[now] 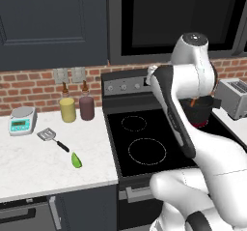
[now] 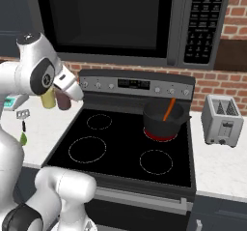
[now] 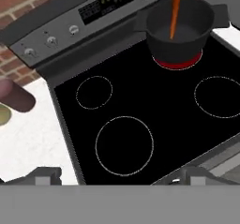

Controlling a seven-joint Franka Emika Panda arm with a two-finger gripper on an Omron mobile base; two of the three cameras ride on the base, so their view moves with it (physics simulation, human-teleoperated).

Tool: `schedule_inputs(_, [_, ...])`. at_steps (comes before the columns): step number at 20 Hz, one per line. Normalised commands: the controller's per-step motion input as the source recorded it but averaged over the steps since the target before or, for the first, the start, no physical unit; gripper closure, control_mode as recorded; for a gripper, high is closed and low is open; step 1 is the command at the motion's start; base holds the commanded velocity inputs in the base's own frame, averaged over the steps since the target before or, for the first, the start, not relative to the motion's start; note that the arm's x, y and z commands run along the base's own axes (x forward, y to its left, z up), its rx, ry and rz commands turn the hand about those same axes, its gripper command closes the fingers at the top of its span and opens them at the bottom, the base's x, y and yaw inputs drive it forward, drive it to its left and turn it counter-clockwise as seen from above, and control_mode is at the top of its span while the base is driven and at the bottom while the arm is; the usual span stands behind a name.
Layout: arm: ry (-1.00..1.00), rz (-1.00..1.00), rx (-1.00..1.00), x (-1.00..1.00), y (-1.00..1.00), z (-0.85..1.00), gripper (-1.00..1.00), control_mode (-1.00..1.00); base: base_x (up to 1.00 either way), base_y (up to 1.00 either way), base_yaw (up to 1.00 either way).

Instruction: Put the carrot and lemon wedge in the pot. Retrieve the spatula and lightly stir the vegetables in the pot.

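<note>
The black pot [image 2: 163, 120] stands on the stove's back right burner, which glows red beneath it. The orange carrot [image 2: 168, 109] leans upright inside the pot, its tip above the rim; both also show in the hand view as pot [image 3: 180, 33] and carrot [image 3: 174, 11]. On the white counter left of the stove lie the spatula [image 1: 48, 135] and, nearer the front edge, the green lemon wedge [image 1: 76, 160]. My gripper [image 3: 119, 176] hangs open and empty high over the stove's front left, well apart from the pot.
A yellow bottle [image 1: 67, 108] and a dark bottle [image 1: 87, 107] stand by the brick wall, with a small scale [image 1: 22, 119] further left. A toaster [image 2: 221, 120] sits on the counter right of the stove. A microwave [image 2: 116, 17] hangs over the stove.
</note>
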Motion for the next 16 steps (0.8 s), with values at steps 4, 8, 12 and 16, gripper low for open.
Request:
schedule_inputs(4, [0.16, 0.23, 0.01, -0.61, 1.0, -0.59, -1.0, -1.0, 0.0, 0.0, 0.0])
schedule_inputs(8, [0.08, 0.23, 0.0, -0.74, 1.0, -0.82, -1.0, -1.0, 0.0, 0.0, 0.0])
schedule_inputs(12, [0.15, 0.2, 0.0, -0.3, 0.89, -0.81, -1.0, -1.0, 0.0, 0.0, 0.0])
schedule_inputs(16, [0.22, 0.19, 0.0, 0.06, 0.64, -0.62, -1.0, -1.0, 0.0, 0.0, 0.0])
